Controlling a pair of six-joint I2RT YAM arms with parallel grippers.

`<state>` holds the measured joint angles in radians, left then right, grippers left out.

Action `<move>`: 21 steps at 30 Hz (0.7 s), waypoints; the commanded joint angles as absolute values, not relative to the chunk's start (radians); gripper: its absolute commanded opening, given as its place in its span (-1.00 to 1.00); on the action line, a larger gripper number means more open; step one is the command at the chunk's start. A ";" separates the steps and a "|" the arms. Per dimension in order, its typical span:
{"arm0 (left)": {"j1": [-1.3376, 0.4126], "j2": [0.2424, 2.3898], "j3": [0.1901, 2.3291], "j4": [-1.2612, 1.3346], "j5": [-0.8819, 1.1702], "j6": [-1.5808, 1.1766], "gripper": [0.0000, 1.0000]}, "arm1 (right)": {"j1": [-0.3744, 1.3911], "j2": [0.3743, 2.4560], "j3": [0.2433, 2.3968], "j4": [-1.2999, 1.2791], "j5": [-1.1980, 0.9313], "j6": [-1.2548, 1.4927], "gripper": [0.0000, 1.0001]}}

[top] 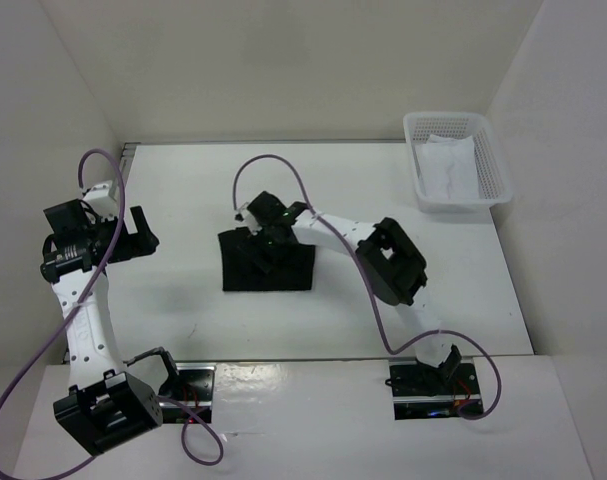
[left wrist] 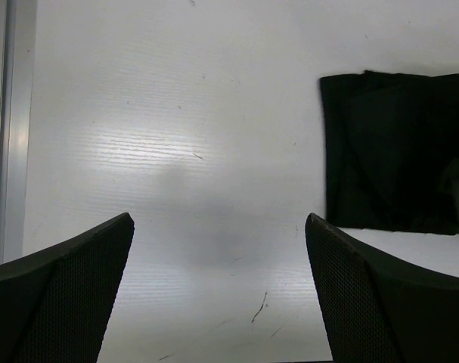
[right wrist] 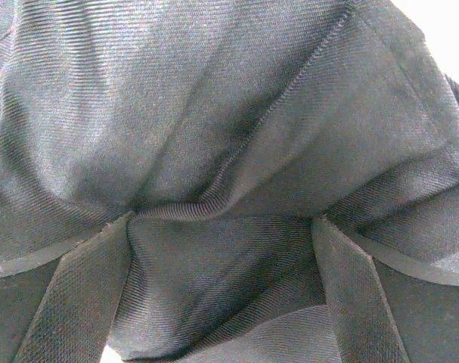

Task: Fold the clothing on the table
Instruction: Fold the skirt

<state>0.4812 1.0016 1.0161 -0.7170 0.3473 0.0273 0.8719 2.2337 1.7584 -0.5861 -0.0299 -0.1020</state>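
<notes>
The clothing is a black ribbed cloth lying as a roughly square bundle in the middle of the table. My right gripper is down on its far part, open. In the right wrist view the clothing fills the frame, and my right gripper has both fingers pressed into the cloth, with a raised crease between them. My left gripper hovers open over bare table to the left. In its own view my left gripper holds nothing, and the clothing lies at the upper right.
A white mesh basket holding a white cloth stands at the back right corner. A metal rail runs along the table's left edge. White walls close the table on three sides.
</notes>
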 commanded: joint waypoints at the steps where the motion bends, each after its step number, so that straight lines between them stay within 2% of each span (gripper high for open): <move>1: 0.486 0.992 1.028 -0.706 0.376 0.049 1.00 | 0.733 2.172 1.605 -0.667 0.025 -0.117 0.98; 7: 0.486 0.992 1.028 -0.706 0.376 0.058 1.00 | 0.629 2.031 1.438 -0.618 0.023 -0.135 0.98; 12: 0.486 0.983 1.028 -0.706 0.376 0.058 1.00 | 0.629 1.999 1.428 -0.629 -0.006 -0.135 0.98; 21: 0.486 0.983 1.028 -0.706 0.376 0.058 1.00 | 0.736 1.942 1.439 -0.629 0.002 -0.135 0.98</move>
<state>0.4812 1.0008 1.0161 -0.7170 0.3492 0.0490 0.7101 2.0079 1.4475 -0.5976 0.0044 -0.1272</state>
